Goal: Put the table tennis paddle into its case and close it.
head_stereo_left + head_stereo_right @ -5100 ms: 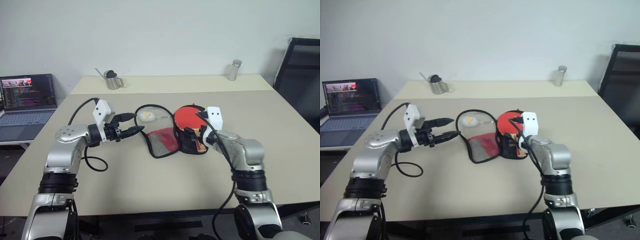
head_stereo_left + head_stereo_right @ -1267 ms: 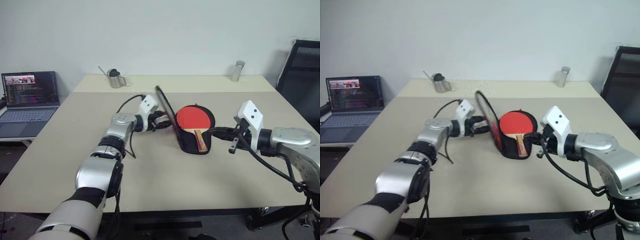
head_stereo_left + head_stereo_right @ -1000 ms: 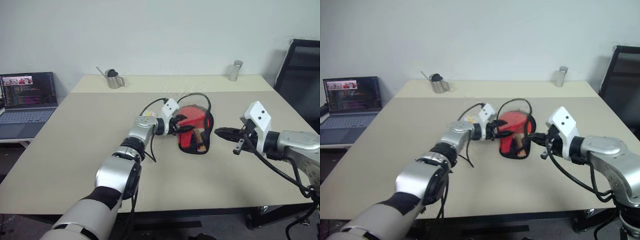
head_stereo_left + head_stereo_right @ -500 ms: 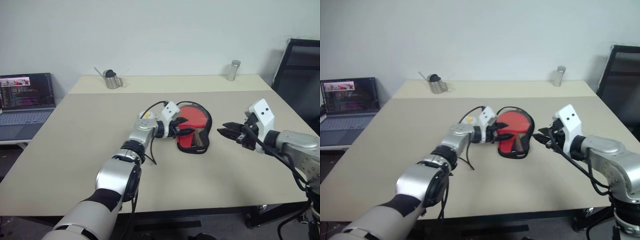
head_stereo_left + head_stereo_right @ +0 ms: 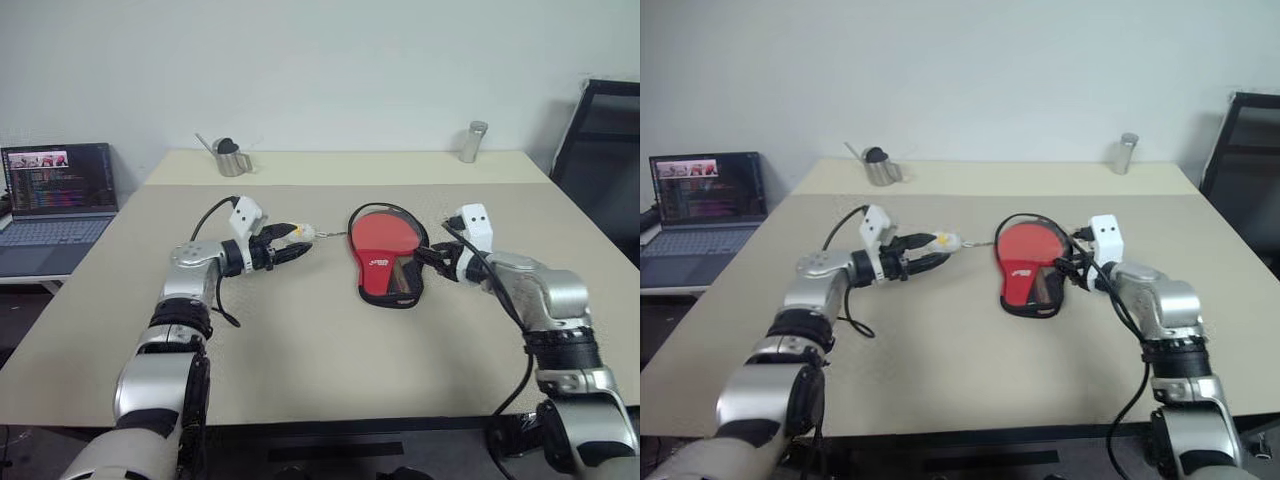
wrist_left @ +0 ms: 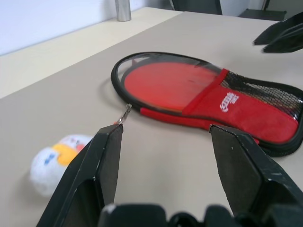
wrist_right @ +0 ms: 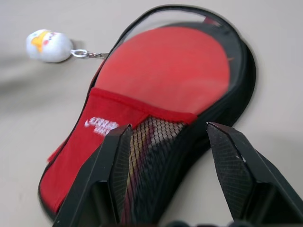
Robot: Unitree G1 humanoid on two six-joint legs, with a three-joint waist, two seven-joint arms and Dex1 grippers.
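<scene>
Beige tabletop fills the room's middle, with a laptop off its left edge, a metal jug and a steel cup at the far side, and a black chair to the right.

The case lies flat mid-table, a black paddle-shaped pouch with a red panel bearing white print across its lower half and black mesh next to it. The paddle sits inside it, its round red face showing at the wide end, its handle tucked under the panel and mesh. The black zipper edge runs round the outline; I cannot tell how much of it is closed. A small chain leads from the rim to a white and yellow ball charm lying on the table toward the left arm.

The left gripper hovers just beside that charm, jaws released and grasping nothing. The right gripper sits at the case's right edge, fingers spread on either side of the narrow end, also empty.

Likely trouble: pulling the charm without the right side pinning the pouch would drag the whole case across the table instead of running the zip. The soft rim could also bunch or catch the paddle's edge, and the charm may slip from the jaws.
</scene>
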